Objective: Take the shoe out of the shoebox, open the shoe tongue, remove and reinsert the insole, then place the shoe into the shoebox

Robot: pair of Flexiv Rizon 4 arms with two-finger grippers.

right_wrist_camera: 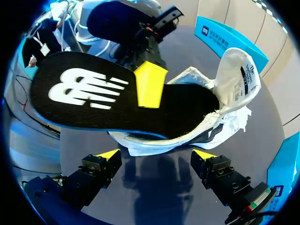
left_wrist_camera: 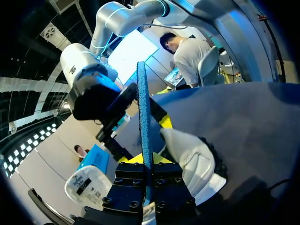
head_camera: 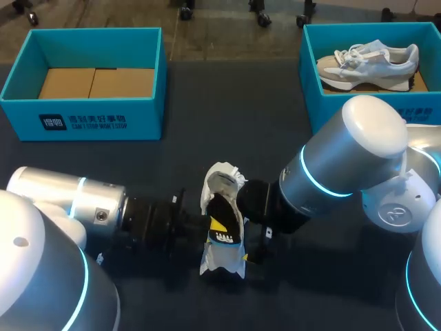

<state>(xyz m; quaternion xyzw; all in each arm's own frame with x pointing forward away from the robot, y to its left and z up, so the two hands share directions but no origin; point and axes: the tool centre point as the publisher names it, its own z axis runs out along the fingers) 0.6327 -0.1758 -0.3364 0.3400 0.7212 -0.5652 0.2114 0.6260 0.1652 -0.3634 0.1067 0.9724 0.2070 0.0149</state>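
Overhead, two teal shoeboxes show: one shoebox (head_camera: 89,117) beyond the left pincer (left_wrist_camera: 146,161), the other shoebox (head_camera: 310,76) beyond the right pincer (right_wrist_camera: 156,157), holding a second shoe (head_camera: 368,65). One white shoe (head_camera: 222,265) lies between the pincers. The left pincer pinches the single insole (right_wrist_camera: 93,93). The right wrist view shows the insole's printed face, ahead of that spread pincer.

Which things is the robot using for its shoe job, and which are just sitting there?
Job: white shoe, black insole, left gripper shut on it, open right gripper, left shoebox.
Lying about: right shoebox, grey shoe inside.
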